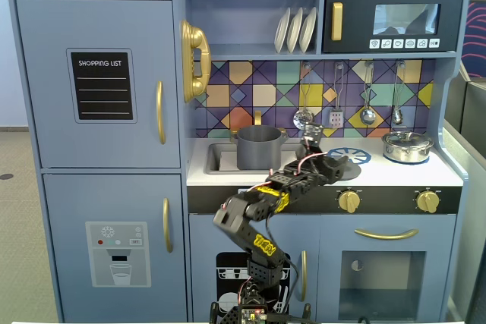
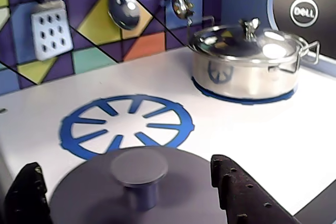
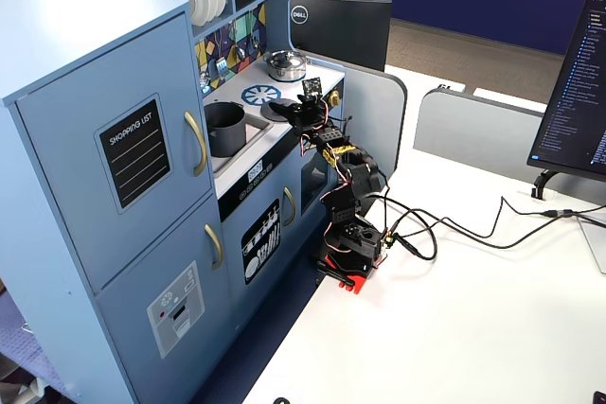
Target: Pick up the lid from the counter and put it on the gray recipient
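While the gray recipient (image 1: 259,147) waits in the sink well off to the gripper's left in a fixed view, the lid (image 2: 137,200) lies flat right beneath the gripper (image 2: 131,195), whose jaws stand wide, straddling the knob (image 2: 139,174) without touching it.

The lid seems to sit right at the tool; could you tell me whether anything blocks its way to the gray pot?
Nothing visible does. In the wrist view the tool straddles the lid, its fingers on either side of the knob. The open gray pot stands in the sink, left of the lid in a fixed view, with only bare counter between them.
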### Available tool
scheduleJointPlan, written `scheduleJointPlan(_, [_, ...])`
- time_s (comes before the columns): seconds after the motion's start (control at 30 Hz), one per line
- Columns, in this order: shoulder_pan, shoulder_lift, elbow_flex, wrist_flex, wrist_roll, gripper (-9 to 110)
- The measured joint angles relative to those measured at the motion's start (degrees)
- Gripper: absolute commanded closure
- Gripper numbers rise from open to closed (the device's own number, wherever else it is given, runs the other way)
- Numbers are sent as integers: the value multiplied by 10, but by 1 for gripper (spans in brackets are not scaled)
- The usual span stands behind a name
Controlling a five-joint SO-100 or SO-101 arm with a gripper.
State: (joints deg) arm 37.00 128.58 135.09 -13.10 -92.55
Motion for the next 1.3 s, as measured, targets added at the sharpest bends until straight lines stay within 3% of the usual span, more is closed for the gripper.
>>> scheduleJointPlan(0.97, [-22, -185, -83, -60, 0, 77])
scheduleJointPlan(1.3, [-22, -216, -105, -69, -15, 101])
